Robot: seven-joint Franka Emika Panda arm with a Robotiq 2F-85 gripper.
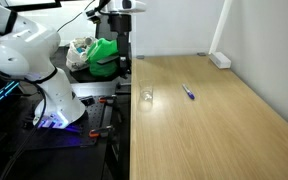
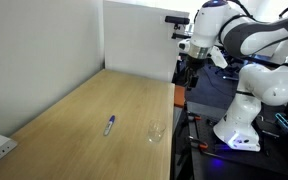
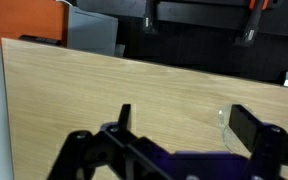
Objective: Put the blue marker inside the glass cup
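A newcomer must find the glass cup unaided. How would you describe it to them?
Find the long wooden table. Near its robot-side edge stands the glass cup, beside the blue marker. It is clear and upright; the marker lies flat, thin and blue.

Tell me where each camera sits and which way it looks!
Exterior view: beyond one end of the table, looking along it at the blue marker and glass cup; arm on the picture's left.
Exterior view: opposite end, facing back; arm on the picture's right.
Wrist view: on the wrist, looking down at the table past the open gripper.
Both exterior views share marker, cup, arm.
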